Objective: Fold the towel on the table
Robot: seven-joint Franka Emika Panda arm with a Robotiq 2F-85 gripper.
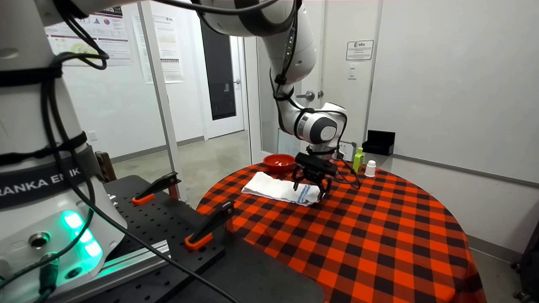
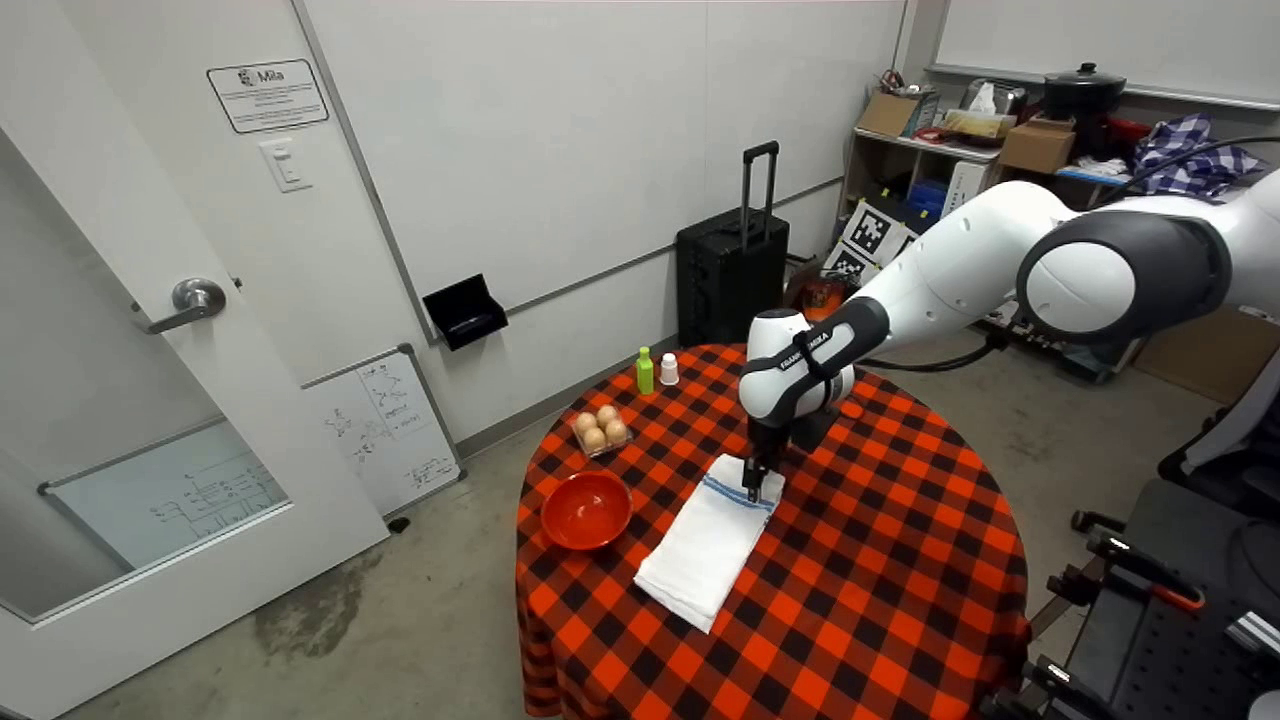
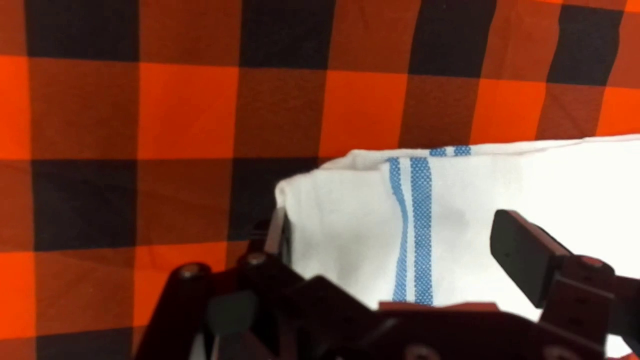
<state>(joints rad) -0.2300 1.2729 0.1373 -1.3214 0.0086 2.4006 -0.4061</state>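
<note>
The towel (image 2: 700,555), white with blue stripes near one end, lies as a long flat strip on the table (image 2: 880,590) with its red-and-black checked cloth. In the wrist view, layers of the towel (image 3: 465,200) show along its upper edge, each bearing stripes. My gripper (image 3: 392,217) is open over the striped end, fingers wide apart. One of its fingers (image 3: 276,232) stands right at the towel's end edge; the opposite one is over the white cloth past the stripes. Both exterior views show the gripper (image 1: 308,192) low at this end; contact with the cloth is unclear.
A red bowl (image 2: 587,510) stands close beside the towel. Beyond it are a clear pack of eggs (image 2: 602,430), a green bottle (image 2: 645,371) and a white bottle (image 2: 669,369) near the table's rim. Black clamps (image 1: 210,225) sit on the robot's mounting bench.
</note>
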